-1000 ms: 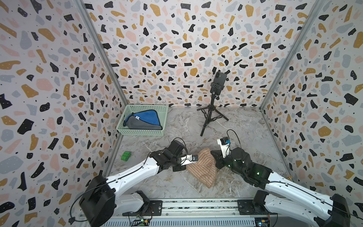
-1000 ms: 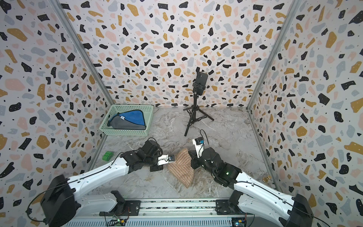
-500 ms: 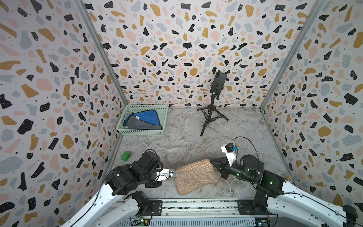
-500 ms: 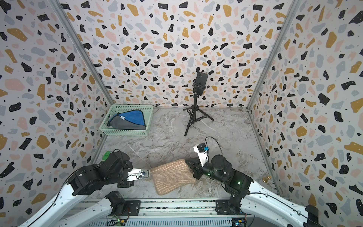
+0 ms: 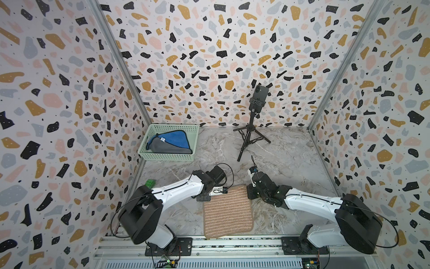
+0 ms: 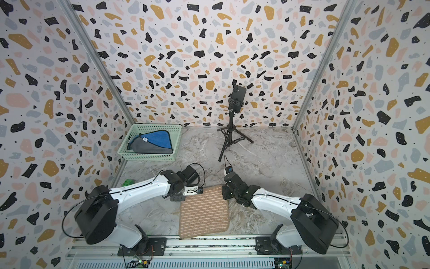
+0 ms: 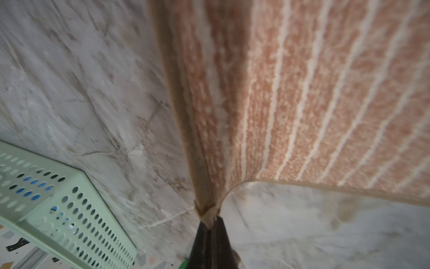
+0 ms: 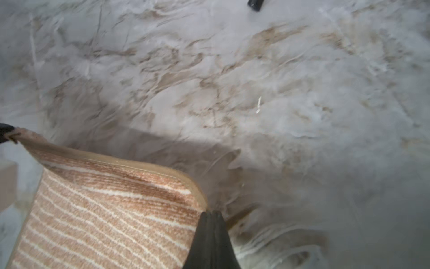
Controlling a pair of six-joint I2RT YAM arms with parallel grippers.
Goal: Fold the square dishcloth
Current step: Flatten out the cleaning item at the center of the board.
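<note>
A second earlier the dishcloth [image 5: 228,210] had hung crumpled between my two arms at mid-frame. Half a second earlier I had drawn it out wide and low, near the bottom of the frame. Now, in both top views, it lay spread as one striped square at lower centre, its bottom edge reaching the rail [image 5: 232,243].

My left gripper [image 7: 210,221] was clenched on the cloth's upper-left corner, and my right gripper [image 8: 210,215] was pinched shut on its upper-right corner. The wrist views showed the hem between those corners raised off the table [image 5: 290,158], casting a shadow beneath. I judged the spreading done and no fold yet made, so the held edge was ready to be laid down flat and let go.

The table was marble-patterned, grey with brown veins, and looked smooth. Speckled walls [image 5: 209,58] closed it in on three sides. At upper left of the floor stood a pale green basket [image 5: 166,157] holding a blue cloth [image 5: 174,139] and a grey cloth [image 5: 169,149]. At centre back a phone [image 5: 258,97] sat on a tripod [image 5: 250,137]. A green block [image 5: 150,182] lay at the table's left edge, well apart from the cloth.
</note>
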